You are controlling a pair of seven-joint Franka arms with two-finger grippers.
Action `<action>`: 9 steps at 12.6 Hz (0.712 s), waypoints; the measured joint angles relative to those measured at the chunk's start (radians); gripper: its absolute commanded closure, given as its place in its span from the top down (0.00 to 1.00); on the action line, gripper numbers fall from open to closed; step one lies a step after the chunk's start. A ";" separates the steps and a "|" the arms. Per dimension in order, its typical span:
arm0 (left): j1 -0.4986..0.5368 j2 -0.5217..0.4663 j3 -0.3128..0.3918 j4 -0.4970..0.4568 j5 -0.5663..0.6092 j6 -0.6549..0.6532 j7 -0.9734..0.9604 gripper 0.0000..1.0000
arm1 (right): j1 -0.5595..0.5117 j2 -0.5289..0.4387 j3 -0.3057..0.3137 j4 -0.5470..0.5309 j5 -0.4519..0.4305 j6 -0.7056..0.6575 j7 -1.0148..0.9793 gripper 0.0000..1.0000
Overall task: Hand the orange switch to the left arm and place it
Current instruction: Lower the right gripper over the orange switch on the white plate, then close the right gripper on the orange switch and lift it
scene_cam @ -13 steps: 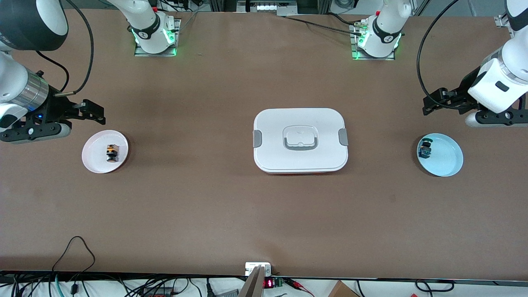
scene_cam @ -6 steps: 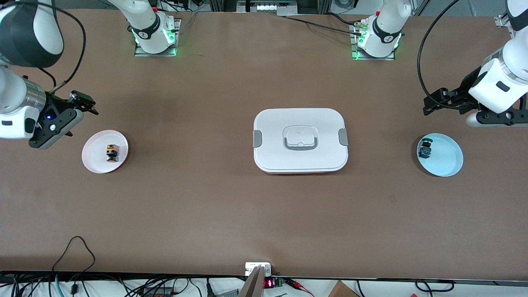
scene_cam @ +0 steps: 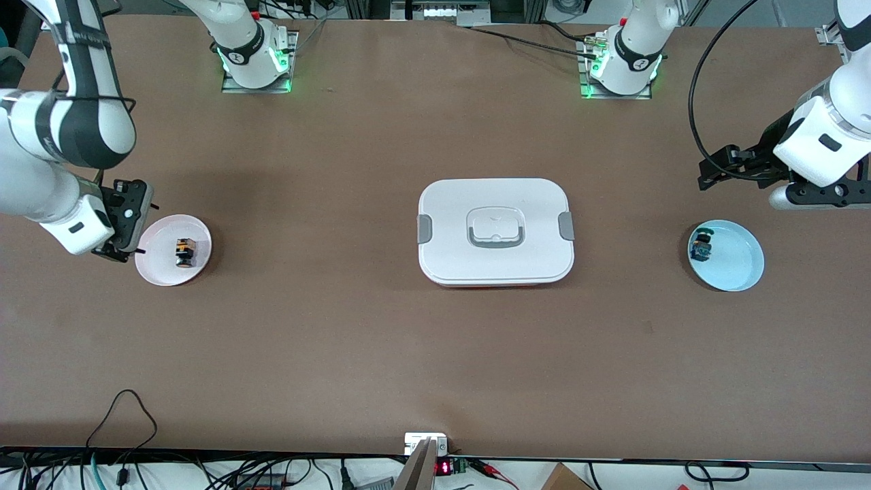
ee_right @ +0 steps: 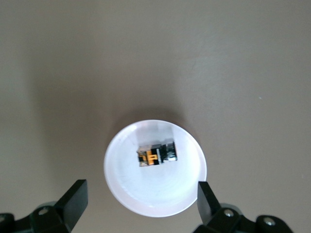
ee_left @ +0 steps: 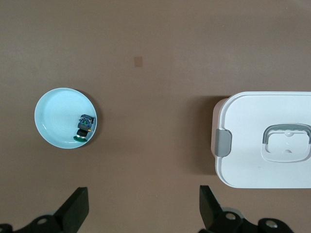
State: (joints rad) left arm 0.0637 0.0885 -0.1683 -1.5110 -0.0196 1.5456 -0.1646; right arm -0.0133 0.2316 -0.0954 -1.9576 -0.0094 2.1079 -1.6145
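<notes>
right pincer (scene_cam: 126,235) swung beside plate (scene_cam: 160,269); orange switch (scene_cam: 184,251) black-bodied, orange-topped.

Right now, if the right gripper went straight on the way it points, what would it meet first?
Probably the pink plate: the open right gripper points down at it, with the orange switch lying just ahead of the fingers. Depth is unclear.

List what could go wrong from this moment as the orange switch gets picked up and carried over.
1. The orange switch is tiny and lies on its side in the pink plate; the open right tool may clip the rim or nudge the plate.
2. The box sits between the plates, so a low carry may strike it.
3. The open left tool waits near the blue plate; a mid-air handover may drop the switch.
</notes>
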 measured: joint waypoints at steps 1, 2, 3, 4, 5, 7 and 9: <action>0.000 0.000 0.000 0.000 0.000 0.000 0.000 1.00 | -0.008 0.010 0.000 -0.035 0.000 0.050 -0.043 1.00; 0.000 0.000 0.000 0.000 0.000 0.000 0.000 1.00 | -0.011 0.020 0.000 -0.063 0.000 0.095 -0.065 1.00; 0.000 0.000 0.000 0.000 0.000 0.000 0.000 1.00 | -0.011 0.029 0.000 -0.087 0.000 0.140 -0.078 1.00; 0.000 0.000 0.000 0.000 0.000 0.000 0.000 1.00 | -0.011 0.038 0.000 -0.107 0.000 0.179 -0.083 1.00; 0.000 0.000 0.000 0.000 0.000 0.000 0.000 1.00 | -0.011 0.049 0.001 -0.124 0.000 0.215 -0.088 1.00; 0.000 0.000 0.000 0.000 0.000 0.000 0.000 1.00 | -0.012 0.078 0.001 -0.145 0.000 0.273 -0.115 1.00; 0.000 -0.001 -0.002 0.000 0.000 -0.001 0.000 1.00 | -0.016 0.121 0.001 -0.153 0.000 0.342 -0.151 1.00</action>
State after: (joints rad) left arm 0.0636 0.0874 -0.1699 -1.5110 -0.0196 1.5449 -0.1646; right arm -0.0293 0.3530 -0.0947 -2.1103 -0.0094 2.4502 -1.7660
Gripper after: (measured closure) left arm 0.000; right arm 0.000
